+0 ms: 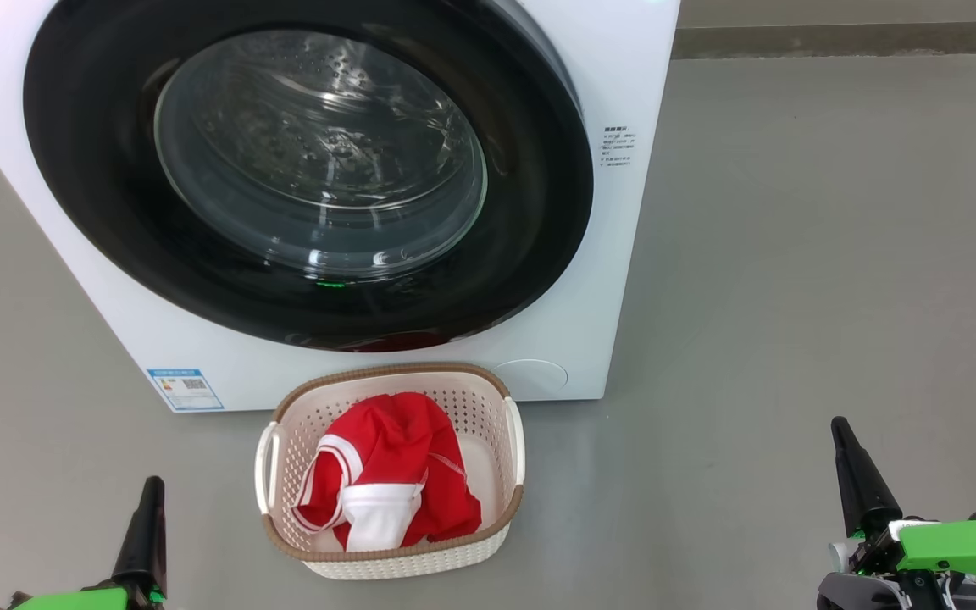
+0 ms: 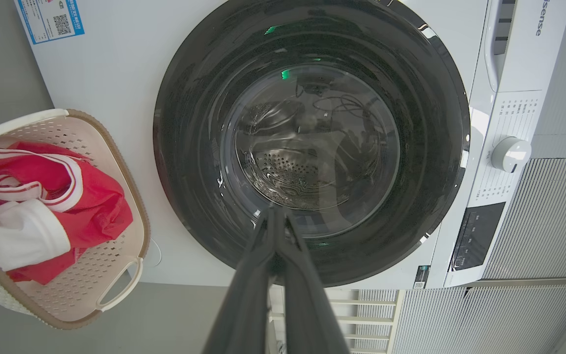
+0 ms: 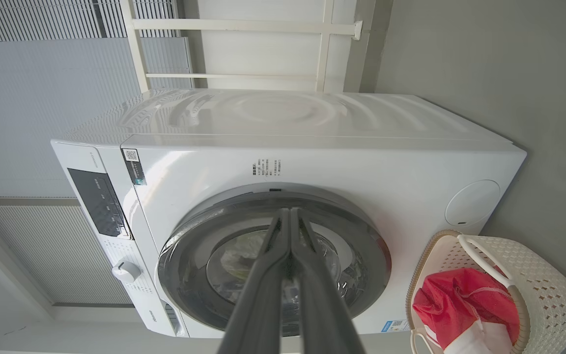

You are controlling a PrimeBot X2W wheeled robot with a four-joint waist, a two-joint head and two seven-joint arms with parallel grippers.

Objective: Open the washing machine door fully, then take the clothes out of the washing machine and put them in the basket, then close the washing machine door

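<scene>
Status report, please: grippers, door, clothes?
Left gripper and right gripper: jaws shut, empty. Door looks closed; clothes in basket. No obstruction seen.

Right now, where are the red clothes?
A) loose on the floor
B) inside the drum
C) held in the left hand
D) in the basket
D: the red clothes lie heaped inside the basket, which stands on the floor in front of the washing machine, whose door looks closed.
</scene>
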